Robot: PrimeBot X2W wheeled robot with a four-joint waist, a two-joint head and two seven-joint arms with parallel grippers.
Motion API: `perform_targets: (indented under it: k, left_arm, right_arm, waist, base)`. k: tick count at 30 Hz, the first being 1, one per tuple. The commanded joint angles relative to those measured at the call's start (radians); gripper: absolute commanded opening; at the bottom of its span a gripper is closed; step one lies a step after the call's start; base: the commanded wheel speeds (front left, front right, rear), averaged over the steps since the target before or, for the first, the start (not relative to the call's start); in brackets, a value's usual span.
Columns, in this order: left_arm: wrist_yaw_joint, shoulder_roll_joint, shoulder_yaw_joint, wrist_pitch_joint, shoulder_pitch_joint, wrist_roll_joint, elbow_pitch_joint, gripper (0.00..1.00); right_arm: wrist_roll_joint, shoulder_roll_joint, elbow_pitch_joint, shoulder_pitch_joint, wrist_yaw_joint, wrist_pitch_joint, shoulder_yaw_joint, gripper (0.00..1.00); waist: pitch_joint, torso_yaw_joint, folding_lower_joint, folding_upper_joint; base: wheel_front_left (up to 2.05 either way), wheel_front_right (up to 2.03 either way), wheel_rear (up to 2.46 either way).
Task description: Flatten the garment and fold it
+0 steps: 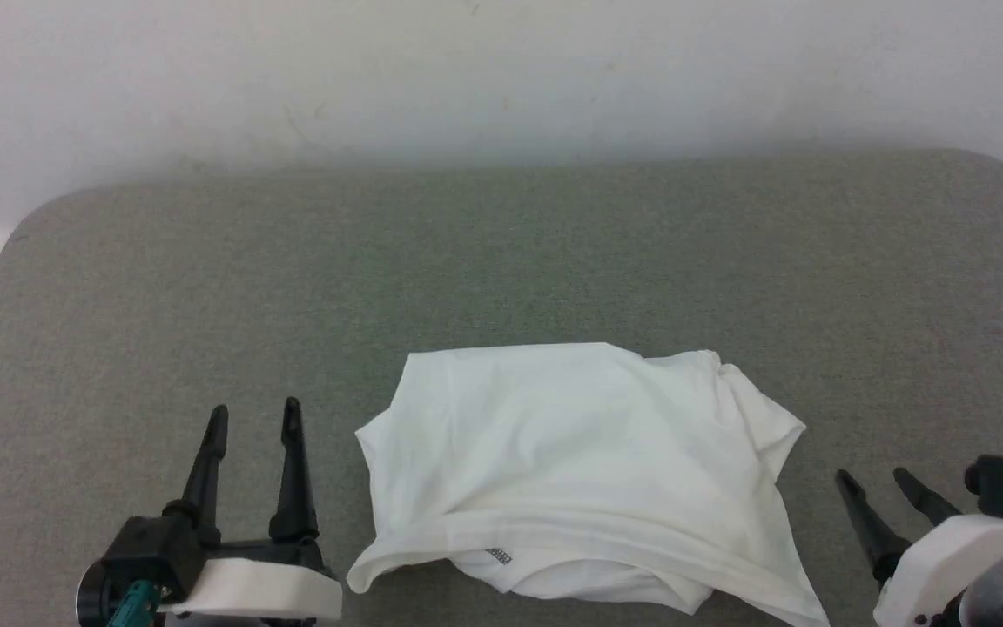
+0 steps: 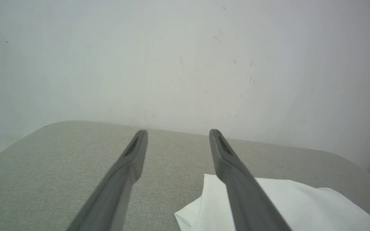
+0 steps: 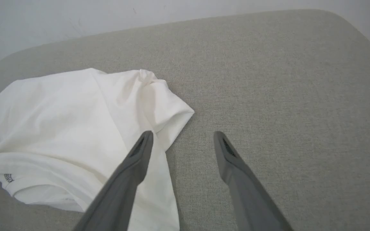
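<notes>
Now | garment (image 1: 580, 453) lies folded on grey surface (image 1: 501, 261) | left pincer (image 1: 256, 407) spread | right pincer (image 1: 871, 475) spread

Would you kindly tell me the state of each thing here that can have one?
shirt: roughly folded, wrinkled, lying loose on the table.
left tool: open, empty, left of the shirt.
right tool: open, empty, right of the shirt.
</notes>
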Motion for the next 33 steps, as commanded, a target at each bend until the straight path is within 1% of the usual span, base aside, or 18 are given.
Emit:
perform_targets:
  k: [1, 8, 14, 19, 21, 24, 25, 26, 27, 29, 33]
  left_arm:
    - [-0.006, -0.006, 0.003, -0.004, -0.013, 0.017, -0.012, 1.0]
    - [-0.025, -0.035, -0.017, -0.004, -0.03, 0.091, -0.067, 1.0]
    - [-0.038, -0.06, -0.037, -0.004, -0.052, 0.104, -0.074, 1.0]
    - [-0.045, -0.071, -0.051, -0.004, -0.073, 0.108, -0.064, 1.0]
    - [-0.048, -0.074, -0.057, -0.004, -0.078, 0.108, -0.059, 1.0]
    - [-0.05, -0.076, -0.06, -0.004, -0.085, 0.109, -0.055, 1.0]
    - [-0.051, -0.077, -0.061, -0.004, -0.086, 0.109, -0.053, 1.0]
    - [-0.052, -0.077, -0.06, -0.004, -0.088, 0.11, -0.049, 1.0]
    - [-0.053, -0.078, -0.06, -0.004, -0.089, 0.111, -0.046, 1.0]
    - [-0.051, -0.078, -0.06, -0.004, -0.091, 0.126, -0.038, 1.0]
    - [-0.049, -0.079, -0.049, -0.004, -0.084, 0.132, -0.021, 1.0]
  right_arm:
    - [0.007, -0.008, 0.012, -0.024, -0.002, 0.021, 0.008, 1.0]
    - [0.058, -0.054, 0.125, -0.16, -0.002, 0.174, 0.088, 1.0]
    - [0.061, -0.083, 0.258, -0.284, -0.002, 0.225, 0.144, 1.0]
    - [0.068, -0.089, 0.403, -0.35, -0.002, 0.252, 0.171, 1.0]
    - [0.092, -0.086, 0.45, -0.36, -0.002, 0.285, 0.201, 1.0]
    - [0.147, -0.079, 0.49, -0.366, -0.002, 0.335, 0.255, 1.0]
    - [0.166, -0.08, 0.497, -0.366, -0.002, 0.351, 0.274, 0.47]
    - [0.187, -0.078, 0.502, -0.366, -0.002, 0.363, 0.29, 0.27]
    - [0.207, -0.078, 0.504, -0.367, -0.002, 0.37, 0.302, 0.0]
    - [0.231, -0.085, 0.498, -0.373, -0.002, 0.363, 0.329, 0.0]
    - [0.27, -0.107, 0.462, -0.386, -0.002, 0.31, 0.378, 0.0]
  waist:
    - [0.015, 0.025, 0.0, -0.0001]
    - [0.074, 0.088, 0.0, -0.0001]
    - [0.128, 0.129, 0.0, -0.0001]
    - [0.16, 0.147, 0.0, -0.0001]
    - [0.168, 0.15, 0.0, -0.0001]
    - [0.176, 0.148, 0.0, -0.0001]
    - [0.177, 0.146, 0.0, -0.0001]
    - [0.177, 0.144, 0.0, -0.0001]
    - [0.176, 0.142, 0.0, -0.0001]
    - [0.172, 0.136, 0.0, -0.0001]
    - [0.147, 0.12, 0.0, -0.0001]
  base:
    - [0.0, 0.0, 0.0]
    - [0.0, 0.0, 0.0]
    - [0.0, 0.0, 0.0]
    - [0.0, 0.0, 0.0]
    - [0.0, 0.0, 0.0]
    - [0.0, 0.0, 0.0]
    - [0.0, 0.0, 0.0]
    - [0.0, 0.0, 0.0]
    - [0.0, 0.0, 0.0]
    - [0.0, 0.0, 0.0]
    - [0.0, 0.0, 0.0]
